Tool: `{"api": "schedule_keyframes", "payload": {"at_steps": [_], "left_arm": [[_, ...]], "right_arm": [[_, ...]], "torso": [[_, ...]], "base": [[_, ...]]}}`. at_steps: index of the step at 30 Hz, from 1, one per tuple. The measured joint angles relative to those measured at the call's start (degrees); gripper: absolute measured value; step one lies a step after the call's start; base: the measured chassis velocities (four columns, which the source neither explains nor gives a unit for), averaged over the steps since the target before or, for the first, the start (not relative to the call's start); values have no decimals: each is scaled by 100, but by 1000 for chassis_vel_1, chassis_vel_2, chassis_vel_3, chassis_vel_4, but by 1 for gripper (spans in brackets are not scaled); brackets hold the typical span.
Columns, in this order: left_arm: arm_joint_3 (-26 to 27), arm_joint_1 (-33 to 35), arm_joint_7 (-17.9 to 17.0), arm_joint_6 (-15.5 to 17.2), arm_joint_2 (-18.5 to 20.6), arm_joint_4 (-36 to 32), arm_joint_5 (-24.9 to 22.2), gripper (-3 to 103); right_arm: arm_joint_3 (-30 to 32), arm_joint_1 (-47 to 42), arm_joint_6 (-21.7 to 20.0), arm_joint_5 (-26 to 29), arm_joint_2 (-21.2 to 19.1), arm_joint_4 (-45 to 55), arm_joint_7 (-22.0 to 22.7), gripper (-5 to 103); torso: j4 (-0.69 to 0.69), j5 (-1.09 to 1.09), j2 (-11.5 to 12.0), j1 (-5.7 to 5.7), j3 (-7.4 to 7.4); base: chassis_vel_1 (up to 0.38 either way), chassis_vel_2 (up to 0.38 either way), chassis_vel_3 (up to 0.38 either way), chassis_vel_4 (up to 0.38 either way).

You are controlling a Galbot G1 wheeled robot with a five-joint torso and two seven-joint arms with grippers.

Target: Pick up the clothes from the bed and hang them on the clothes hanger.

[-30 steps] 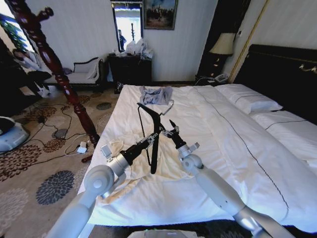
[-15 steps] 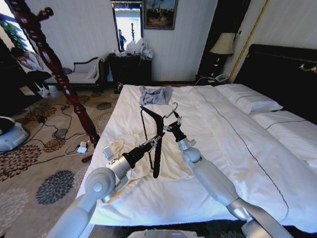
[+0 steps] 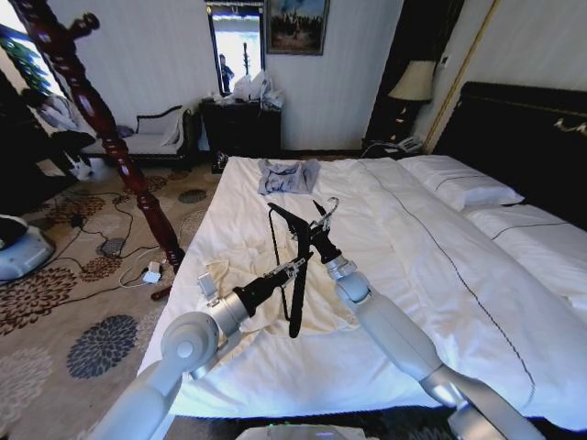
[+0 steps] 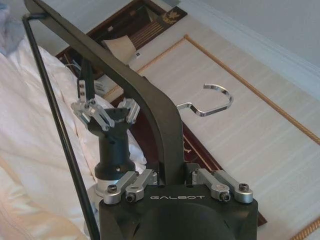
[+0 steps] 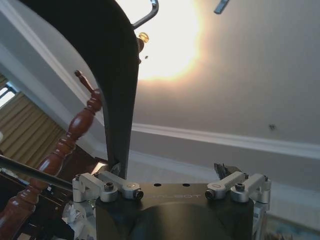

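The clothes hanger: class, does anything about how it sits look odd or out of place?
Yes. The clothes hanger is bare and tipped on end above the bed, hook sideways, gripped by the left gripper, with the right gripper beside its upper arm. The cream clothes lie crumpled beneath it.

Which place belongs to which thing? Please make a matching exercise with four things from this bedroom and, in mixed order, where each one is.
Things:
1. clothes hanger
2. cream garment
3. grey-blue garment
4. pillow

Places:
a. beside the dark headboard
b. held in the left tool, above the bed
c. crumpled on the bed, below both arms
d. at the bed's far edge, towards the dark cabinet

Pairs: 1-b, 2-c, 3-d, 4-a
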State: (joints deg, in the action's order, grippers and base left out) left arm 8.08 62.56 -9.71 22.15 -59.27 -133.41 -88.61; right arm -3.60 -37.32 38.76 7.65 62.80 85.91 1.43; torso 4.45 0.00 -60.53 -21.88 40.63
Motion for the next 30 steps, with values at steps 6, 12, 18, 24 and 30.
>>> {"api": "schedule_keyframes", "payload": {"at_steps": [6, 12, 18, 24, 30], "left_arm": [[-69, -15, -10, 11, 15, -4, -2, 24], [-32, -106, -10, 11, -30, -28, 4, 24], [11, -129, -9, 11, 5, -77, -35, 24], [-99, -106, -8, 14, 3, -12, -14, 24], [-325, -121, -8, 15, -38, 119, 123, 24]], "right_arm": [[2, 13, 30, -167, -24, 24, 3, 100], [-27, -30, 47, -235, -14, -60, -87, 100], [-37, -98, 103, -208, -89, -25, -240, 100], [-41, -26, 124, -253, -36, 41, -259, 100], [-66, 21, 138, -325, -13, 189, -289, 103]], "torso": [[1, 0, 0, 0, 0], [1, 0, 0, 0, 0], [2, 0, 0, 0, 0], [0, 0, 0, 0, 0], [0, 0, 0, 0, 0]], "base": [[0, 0, 0, 0], [0, 0, 0, 0], [0, 0, 0, 0], [0, 0, 0, 0], [0, 0, 0, 0]]}}
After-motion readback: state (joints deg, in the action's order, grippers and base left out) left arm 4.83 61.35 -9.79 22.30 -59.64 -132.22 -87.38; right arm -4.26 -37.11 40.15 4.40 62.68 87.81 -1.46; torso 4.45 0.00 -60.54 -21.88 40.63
